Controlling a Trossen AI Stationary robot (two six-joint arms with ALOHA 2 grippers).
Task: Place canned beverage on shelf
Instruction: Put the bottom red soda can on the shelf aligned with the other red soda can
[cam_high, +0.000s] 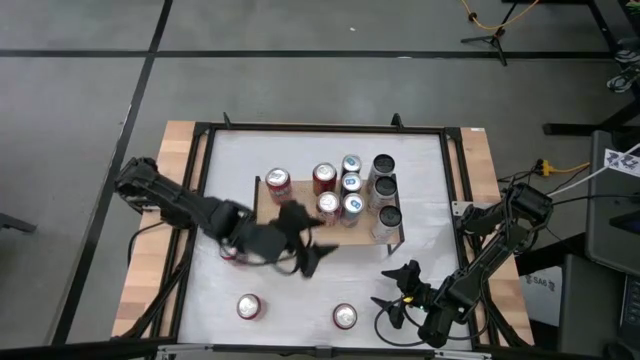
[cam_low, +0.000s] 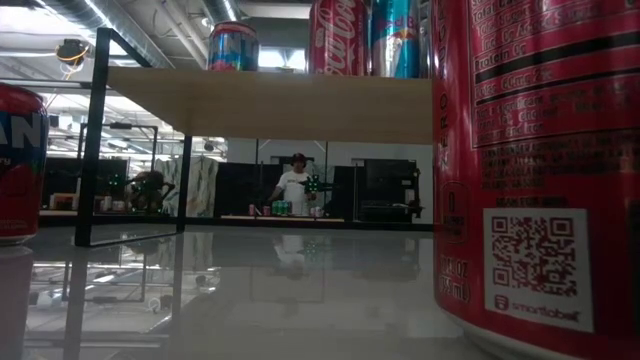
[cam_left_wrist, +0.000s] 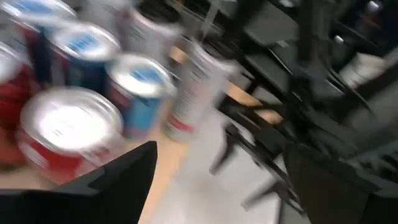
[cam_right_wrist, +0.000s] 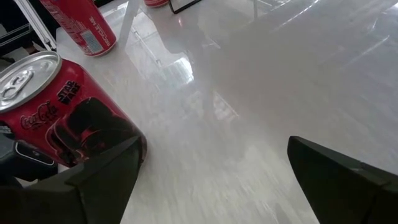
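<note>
**Open left gripper at the shelf's front edge, loose cans toward the near side**

Starting at the left, we find the left gripper (cam_high: 305, 245) over the front edge of the shelf (cam_high: 268, 212), its dark fingers spread wide with nothing between them. In its wrist view, the shelf cans lie just ahead of the fingertips: a red can with a bright silver lid (cam_left_wrist: 68, 134) nearest, blue cans (cam_left_wrist: 142, 93) behind it, all upright, long axes vertical. Eight or so cans are crowded on the light wooden board, which sits on thin black legs.

Three cans are not yet shelved. Two stand upright on the glossy white tabletop (cam_high: 300, 290), back from the left gripper toward the near edge: one (cam_high: 248, 306) on its left side, another (cam_high: 344, 317) farther right. (The third, a red can, shows under the left arm.)

Moving right, the right gripper (cam_high: 398, 290) hovers low above the table, fingers wide apart and empty. The second loose can, a red Coca-Cola can (cam_right_wrist: 59, 112), stands just beside its left finger, slightly off the gap. We judge this arm nearer to that can; a small sideways shift would centre it between the fingers.

The cans are smooth, rigid aluminium cylinders, probably slippery on the polished tabletop, so a grip around the middle seems safest.
</note>
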